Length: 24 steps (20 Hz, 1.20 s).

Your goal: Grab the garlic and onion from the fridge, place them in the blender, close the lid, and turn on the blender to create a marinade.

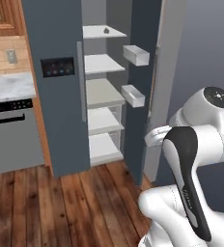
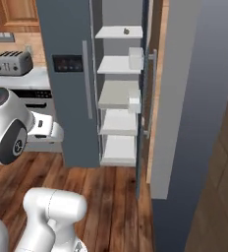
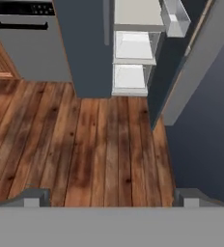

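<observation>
1. Spread wide, the jaws of the gripper (image 3: 111,198) hold nothing; in the hand view the two finger tips (image 3: 34,198) stand far apart at the bottom, with bare wooden floor (image 3: 85,144) between them.
2. That camera looks down over the floor planks toward the foot of the fridge (image 3: 85,48), so the hand hangs in the air, well short of the fridge and touching nothing.
3. In the left base view the white arm (image 1: 191,159) is folded near the base at the lower right, its elbow raised beside the fridge's open right door (image 1: 145,82).
4. The fridge (image 1: 56,87) stands ahead: its left door is shut and bears the black panel (image 1: 58,67) with blue lights and a long grey handle (image 1: 80,82); the right door is swung out, showing a stack of white shelves (image 1: 102,63).
5. Two pale door bins (image 1: 136,55) sit on the inner side of the open door.
6. A small dark item (image 1: 106,30) lies on the top shelf (image 2: 118,32); it is too small to tell whether it is the garlic or something else.
7. Left of the fridge a grey dishwasher front (image 1: 12,140) sits under a marble counter (image 1: 10,87); in the right base view a silver toaster (image 2: 13,62) rests on that counter.
</observation>
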Motion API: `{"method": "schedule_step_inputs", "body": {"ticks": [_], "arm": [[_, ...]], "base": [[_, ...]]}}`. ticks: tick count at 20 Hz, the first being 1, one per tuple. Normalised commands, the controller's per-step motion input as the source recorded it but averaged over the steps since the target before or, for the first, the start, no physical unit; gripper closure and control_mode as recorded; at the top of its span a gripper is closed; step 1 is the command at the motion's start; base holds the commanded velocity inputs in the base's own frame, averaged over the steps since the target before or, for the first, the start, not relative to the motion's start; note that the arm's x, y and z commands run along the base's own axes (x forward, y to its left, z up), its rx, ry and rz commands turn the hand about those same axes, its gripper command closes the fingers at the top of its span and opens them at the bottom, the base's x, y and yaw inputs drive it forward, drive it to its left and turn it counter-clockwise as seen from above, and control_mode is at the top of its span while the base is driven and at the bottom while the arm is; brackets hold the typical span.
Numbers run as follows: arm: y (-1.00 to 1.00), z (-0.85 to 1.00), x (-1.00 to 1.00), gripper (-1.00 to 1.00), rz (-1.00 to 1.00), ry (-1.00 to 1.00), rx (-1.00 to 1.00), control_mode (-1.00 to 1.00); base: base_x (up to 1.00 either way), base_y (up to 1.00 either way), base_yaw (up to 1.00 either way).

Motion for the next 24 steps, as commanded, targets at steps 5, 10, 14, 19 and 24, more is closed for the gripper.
{"method": "schedule_step_inputs", "body": {"ticks": [5, 10, 14, 19, 24], "arm": [[0.00, 0.00, 0.00, -1.00, 0.00, 0.00, 0.00, 1.00], [0.00, 0.00, 0.00, -1.00, 0.00, 0.00, 0.00, 1.00], [0.00, 0.00, 0.00, -1.00, 0.00, 0.00, 0.00, 1.00], [0.00, 0.00, 0.00, -1.00, 0.00, 0.00, 0.00, 1.00], [0.00, 0.00, 0.00, -1.00, 0.00, 0.00, 0.00, 1.00]], "base": [[0.96, 0.23, -0.08], [0.96, 0.26, -0.08], [0.89, 0.18, -0.04], [0.70, 0.16, -0.03], [0.70, 0.13, -0.02]]}}
